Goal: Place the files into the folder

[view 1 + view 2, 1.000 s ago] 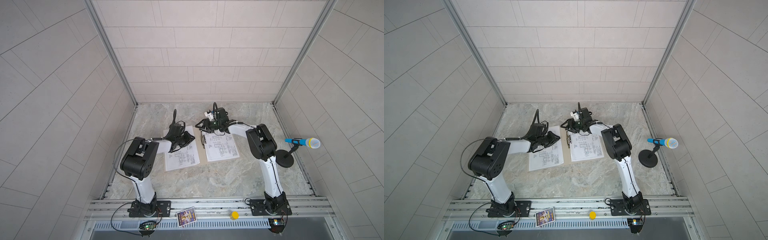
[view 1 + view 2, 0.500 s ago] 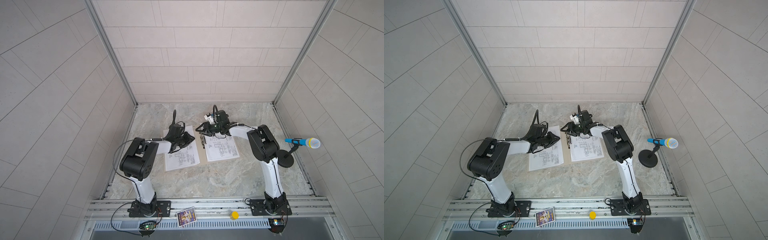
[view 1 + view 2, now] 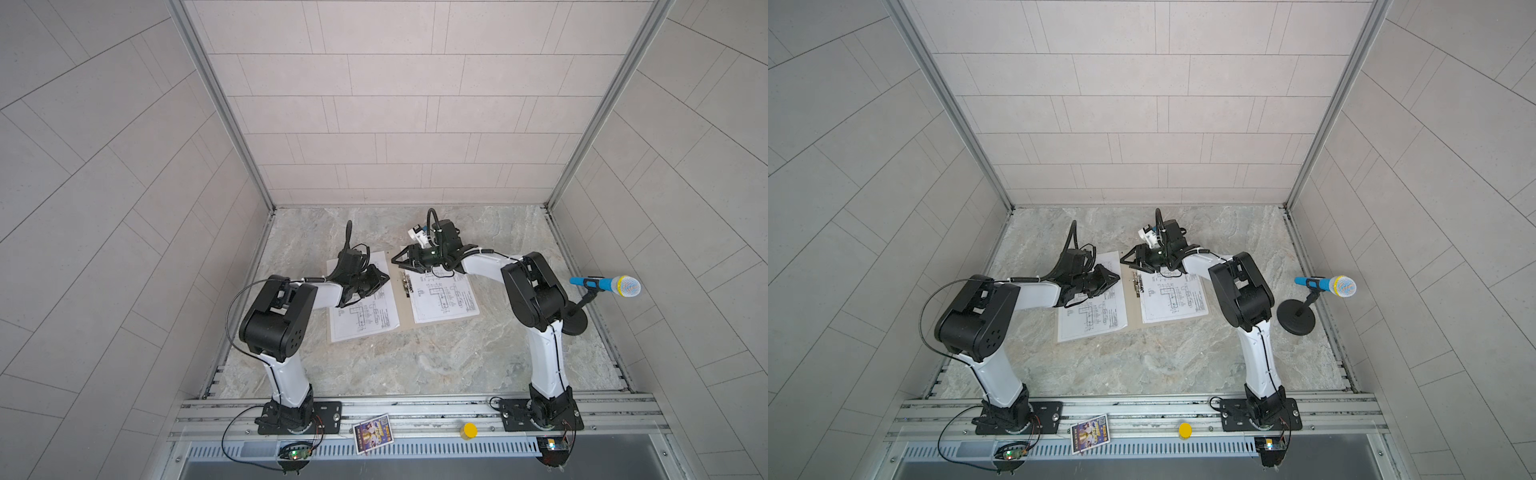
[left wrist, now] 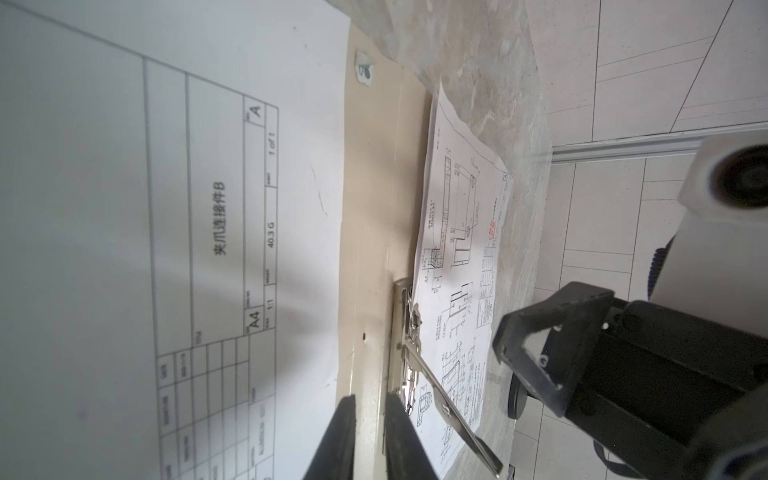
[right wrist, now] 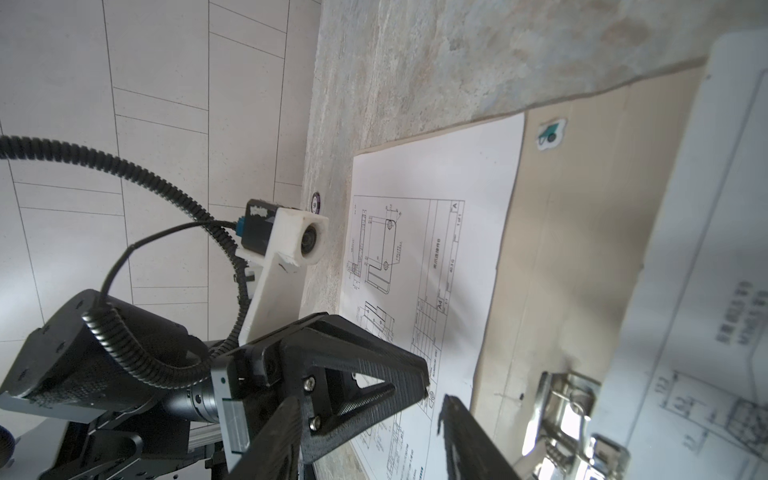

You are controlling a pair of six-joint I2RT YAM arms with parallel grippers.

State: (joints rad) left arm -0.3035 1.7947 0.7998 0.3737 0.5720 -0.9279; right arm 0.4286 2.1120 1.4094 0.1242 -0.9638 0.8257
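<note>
The left pincer (image 4: pixel 370 399) has its 2 fingers almost together, with a thin gap and nothing in it. It sits low over the 1 o'clock corner of the left sheet (image 3: pixel 365 316). The right pincer (image 5: pixel 370 411) is spread wide and holds nothing, near 12 o'clock from the silver clip (image 3: pixel 406 284). The folder (image 3: pixel 405 316) lies open and flat on the counter (image 3: pixel 415 365), with 1 sheet on each half. The right sheet (image 3: pixel 444 299) is beside the clip. A blue microphone (image 3: pixel 611 285) stands at 3 o'clock
</note>
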